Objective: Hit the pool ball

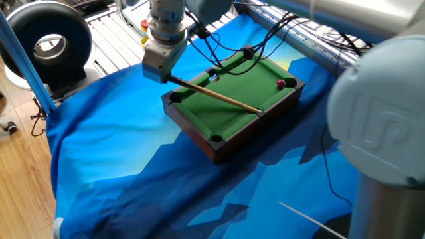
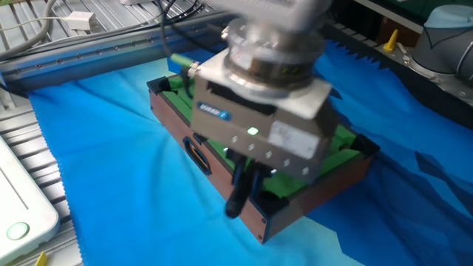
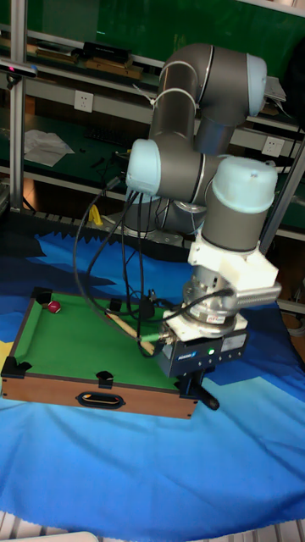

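Observation:
The small pool table (image 1: pixel 199 129) with green felt sits on the blue cloth. The pool ball (image 1: pixel 281 83), tiny and dark red, lies near the far right corner pocket; it also shows at the table's left end (image 3: pixel 54 306). My gripper (image 1: pixel 163 76) hangs over the table's left corner, shut on the butt of a wooden cue stick (image 1: pixel 216 97). The cue lies slanted across the felt, its tip well short of the ball. In the other fixed view the gripper (image 2: pixel 240 191) covers most of the table (image 2: pixel 211 171) and hides the ball.
Black cables (image 1: pixel 222 50) droop over the table's far side. A black ring-shaped device (image 1: pixel 46 41) and a blue post (image 1: pixel 23 56) stand at the left. A white box (image 2: pixel 22 214) sits beside the cloth. The arm's large grey body (image 1: pixel 382 126) fills the right.

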Controlling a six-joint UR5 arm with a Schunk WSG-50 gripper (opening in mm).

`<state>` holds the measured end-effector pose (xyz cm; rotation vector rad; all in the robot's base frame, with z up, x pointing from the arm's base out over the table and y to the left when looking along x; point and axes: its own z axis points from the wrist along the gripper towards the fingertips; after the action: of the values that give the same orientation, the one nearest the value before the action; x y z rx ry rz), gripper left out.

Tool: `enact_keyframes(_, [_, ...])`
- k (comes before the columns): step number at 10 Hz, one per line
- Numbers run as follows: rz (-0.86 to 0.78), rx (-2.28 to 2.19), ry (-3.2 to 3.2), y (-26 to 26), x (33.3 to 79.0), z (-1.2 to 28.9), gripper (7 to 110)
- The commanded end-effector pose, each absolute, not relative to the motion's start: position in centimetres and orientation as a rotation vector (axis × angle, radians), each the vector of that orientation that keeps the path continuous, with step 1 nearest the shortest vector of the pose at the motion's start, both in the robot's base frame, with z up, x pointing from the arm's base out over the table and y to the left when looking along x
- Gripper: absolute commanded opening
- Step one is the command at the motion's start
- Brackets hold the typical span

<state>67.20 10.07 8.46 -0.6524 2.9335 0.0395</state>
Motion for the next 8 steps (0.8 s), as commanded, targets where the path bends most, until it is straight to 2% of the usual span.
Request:
enact_keyframes(1, [0.128,-0.553,2.931,11.5,69.0,6.8,7])
enact_keyframes(3, [0.182,-0.536,2.910,12.0,69.6,6.6,7])
enact_keyframes(5, [0.161,-0.557,2.917,11.2,69.4,7.1,7])
enact_keyframes(8, [0.270,-0.381,2.901,13.2,69.6,8.3,7])
